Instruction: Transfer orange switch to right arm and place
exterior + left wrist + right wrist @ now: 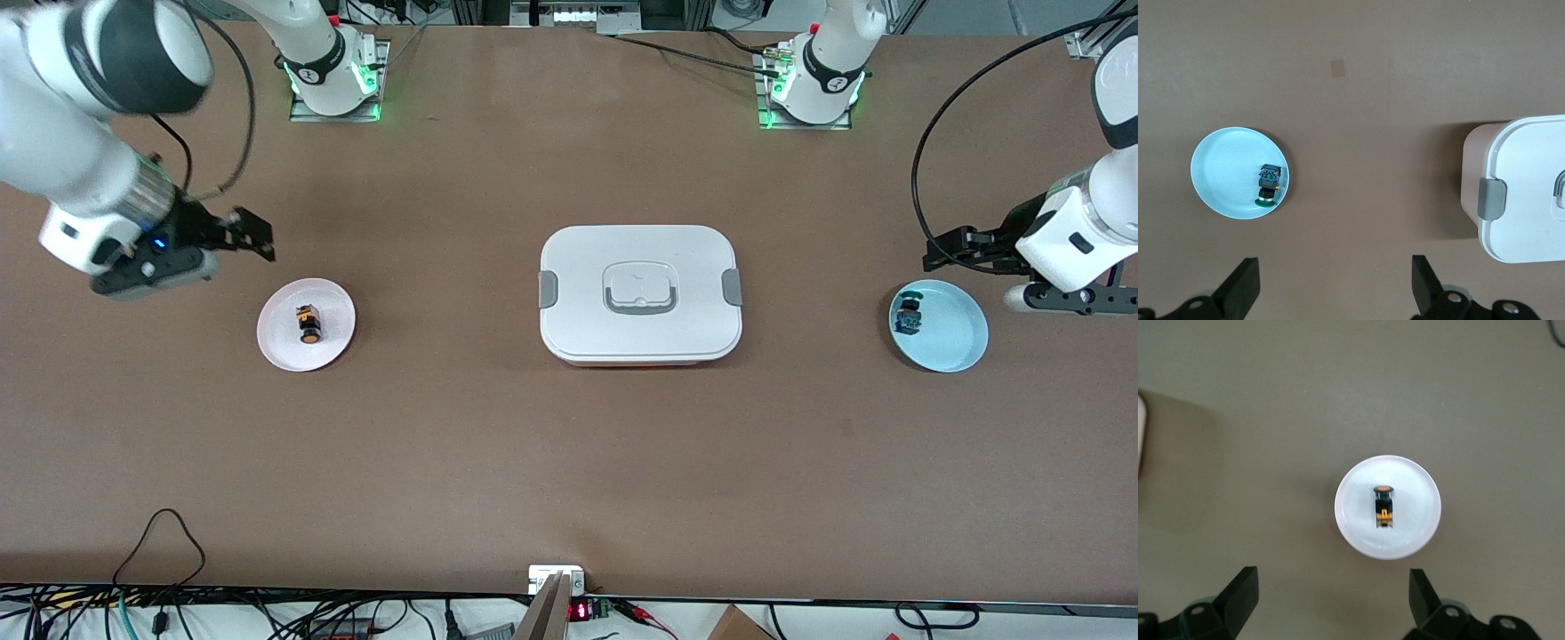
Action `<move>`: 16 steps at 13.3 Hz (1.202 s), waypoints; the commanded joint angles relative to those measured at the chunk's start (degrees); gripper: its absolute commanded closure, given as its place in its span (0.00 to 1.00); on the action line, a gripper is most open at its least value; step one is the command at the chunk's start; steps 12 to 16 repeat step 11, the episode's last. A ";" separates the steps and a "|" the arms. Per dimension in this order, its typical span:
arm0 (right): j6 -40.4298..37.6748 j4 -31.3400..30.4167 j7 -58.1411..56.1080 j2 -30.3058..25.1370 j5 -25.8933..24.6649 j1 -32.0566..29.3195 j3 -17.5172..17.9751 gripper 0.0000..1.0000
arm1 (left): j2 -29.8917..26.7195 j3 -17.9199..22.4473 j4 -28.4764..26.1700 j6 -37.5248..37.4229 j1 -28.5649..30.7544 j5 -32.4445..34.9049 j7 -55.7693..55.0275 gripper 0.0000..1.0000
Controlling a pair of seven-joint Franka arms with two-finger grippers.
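The orange switch (308,324) lies on its side in the white plate (280,348) toward the right arm's end of the table, touched by nothing; the right gripper (253,236) hangs in the air just beside that plate, its fingers (1238,597) spread wide and holding nothing; the left gripper (956,249) hangs by the blue plate (960,342) at the left arm's end, fingers (1241,287) likewise wide apart and empty; a blue-and-green part (909,316) rests in the blue plate; the closed white box (640,293) stands between the two plates.
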 commanded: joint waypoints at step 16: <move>-11.75 15.57 0.92 4.01 -2.62 -1.67 0.21 0.00 | -5.33 -6.59 -2.85 0.02 5.53 3.84 -5.57 0.00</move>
